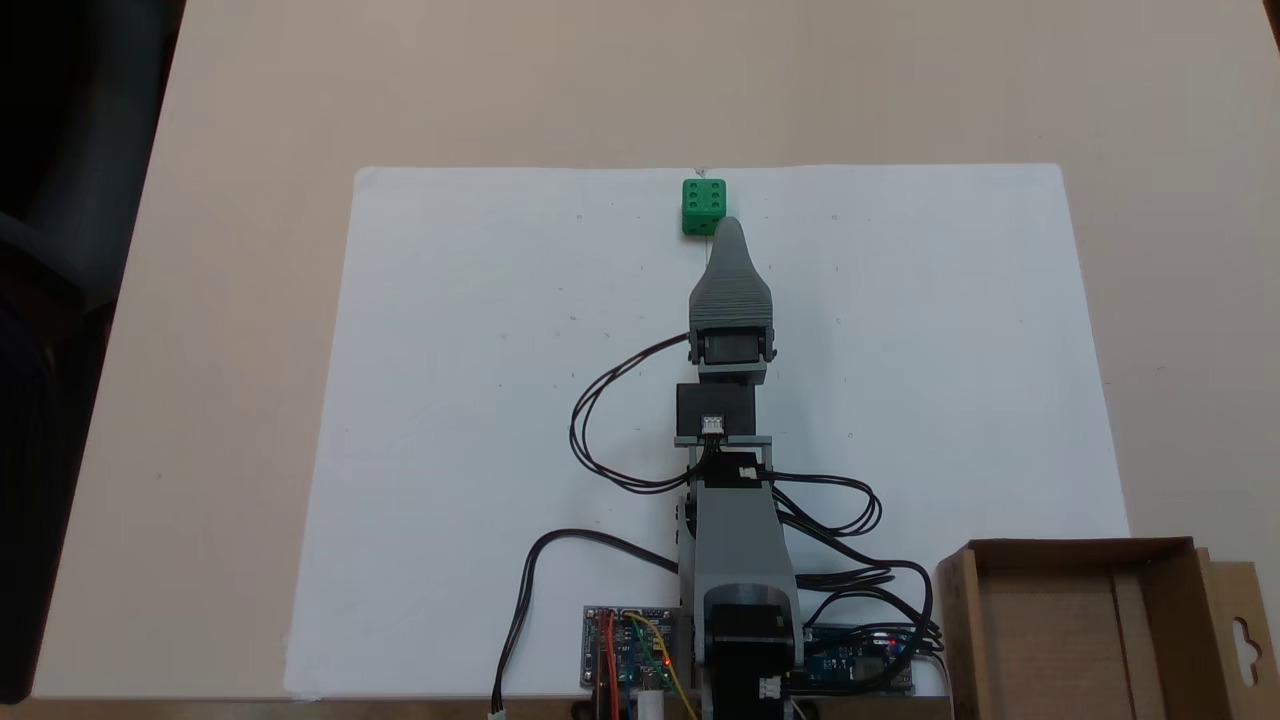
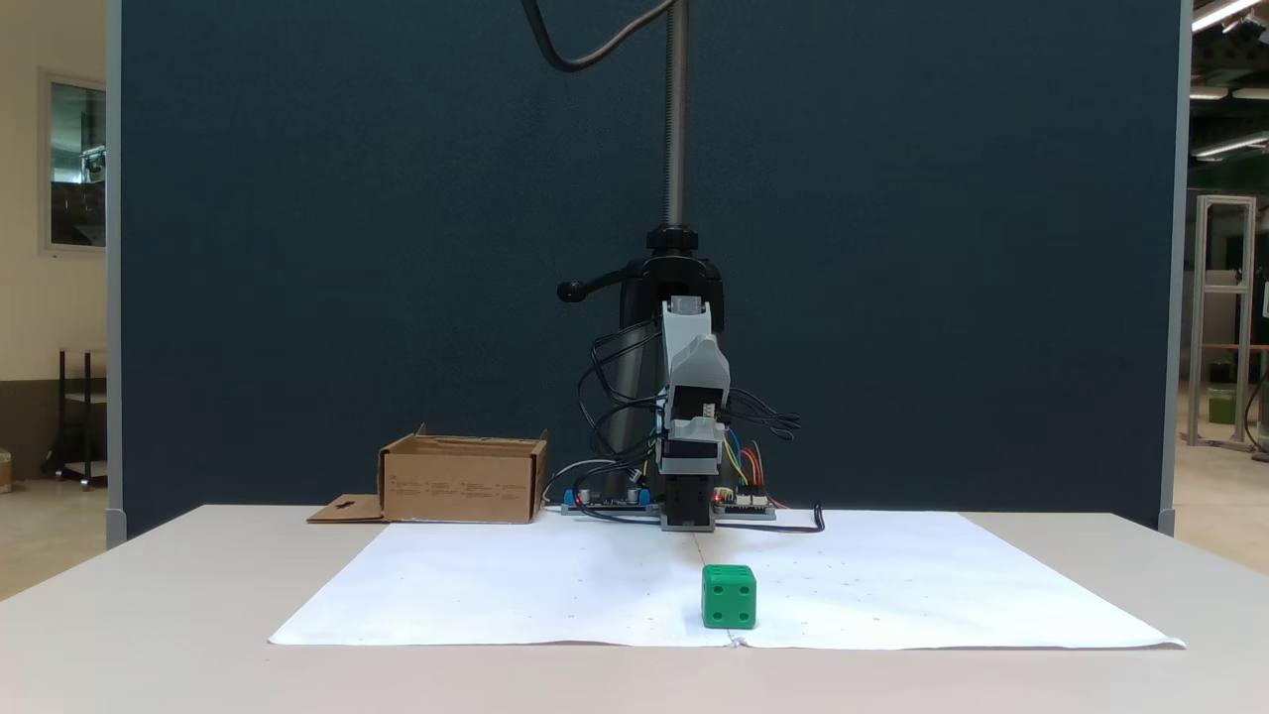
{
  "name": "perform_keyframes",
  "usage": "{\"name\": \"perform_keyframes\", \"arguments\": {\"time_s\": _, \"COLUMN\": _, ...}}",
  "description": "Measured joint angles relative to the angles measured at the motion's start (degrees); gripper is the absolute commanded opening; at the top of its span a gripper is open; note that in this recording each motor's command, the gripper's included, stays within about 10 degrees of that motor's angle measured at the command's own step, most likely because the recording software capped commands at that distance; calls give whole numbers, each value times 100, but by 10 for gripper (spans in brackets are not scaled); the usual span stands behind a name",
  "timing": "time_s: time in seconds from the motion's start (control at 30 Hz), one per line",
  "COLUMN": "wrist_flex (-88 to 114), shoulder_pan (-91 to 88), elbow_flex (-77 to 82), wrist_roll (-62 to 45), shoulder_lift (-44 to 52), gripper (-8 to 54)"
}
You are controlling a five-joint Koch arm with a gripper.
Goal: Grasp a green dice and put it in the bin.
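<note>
The green dice [image 1: 704, 205] [image 2: 729, 596] rests on the white paper sheet [image 1: 480, 400], at the edge farthest from the arm's base. My grey gripper [image 1: 730, 228] [image 2: 699, 347] is held well above the table on the extended arm, pointing toward the dice and apart from it. One jaw hides the other, so the gap between them cannot be seen. The bin [image 1: 1070, 548] [image 2: 461, 486] is an open brown cardboard box beside the arm's base, with its hang-hole flap [image 1: 1245, 630] [image 2: 342, 511] lying outward.
Circuit boards [image 1: 630, 655] and looping black cables [image 1: 600, 420] surround the arm's base. A metal camera pole [image 2: 676, 109] rises behind the arm in front of a dark partition [image 2: 297, 248]. The beige table [image 1: 250, 200] extends around the paper.
</note>
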Motion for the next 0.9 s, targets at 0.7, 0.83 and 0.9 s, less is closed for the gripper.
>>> {"name": "perform_keyframes", "arguments": {"time_s": 0.7, "wrist_flex": 2540, "shoulder_pan": 53, "elbow_flex": -149, "wrist_roll": 0, "shoulder_lift": 9, "gripper": 413}}
{"name": "perform_keyframes", "arguments": {"time_s": 0.83, "wrist_flex": 3727, "shoulder_pan": 149, "elbow_flex": -668, "wrist_roll": 0, "shoulder_lift": 0, "gripper": 414}}
{"name": "perform_keyframes", "arguments": {"time_s": 0.9, "wrist_flex": 4412, "shoulder_pan": 246, "elbow_flex": -1072, "wrist_roll": 0, "shoulder_lift": 0, "gripper": 415}}
